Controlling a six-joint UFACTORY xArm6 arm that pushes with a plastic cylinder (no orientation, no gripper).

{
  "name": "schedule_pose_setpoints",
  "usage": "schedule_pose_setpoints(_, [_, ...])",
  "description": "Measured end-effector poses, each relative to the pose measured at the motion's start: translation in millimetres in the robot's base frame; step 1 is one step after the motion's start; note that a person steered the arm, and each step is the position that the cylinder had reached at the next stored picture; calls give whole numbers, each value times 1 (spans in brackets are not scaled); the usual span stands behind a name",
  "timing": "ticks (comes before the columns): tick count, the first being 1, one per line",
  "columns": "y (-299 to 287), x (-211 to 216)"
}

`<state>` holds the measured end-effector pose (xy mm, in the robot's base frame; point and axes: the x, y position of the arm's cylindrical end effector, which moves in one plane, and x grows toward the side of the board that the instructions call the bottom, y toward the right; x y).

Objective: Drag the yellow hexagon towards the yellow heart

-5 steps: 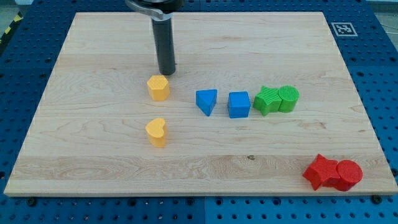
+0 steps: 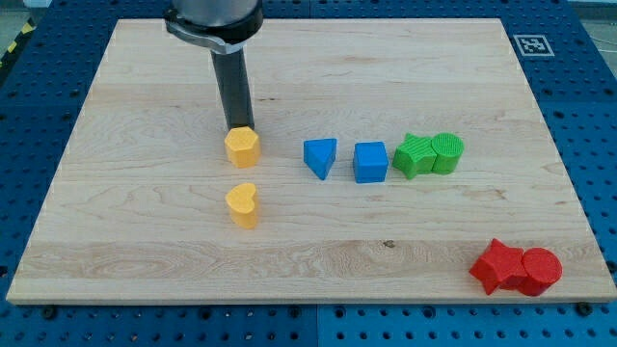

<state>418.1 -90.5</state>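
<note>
I have no jaws, only my tip, touching the far side of the yellow hexagon; the yellow heart sits just nearer on the worktop.

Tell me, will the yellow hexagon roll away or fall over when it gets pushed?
Probably neither. The hexagon looks squat and flat-bottomed, so it should slide on the smooth board. My tip sits at its top side; an off-centre push might turn it before it reaches the heart.
</note>
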Motion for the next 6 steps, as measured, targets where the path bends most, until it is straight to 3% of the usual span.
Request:
schedule_pose_setpoints(4, [-7,19])
schedule_pose_setpoints(6, [-52,46])
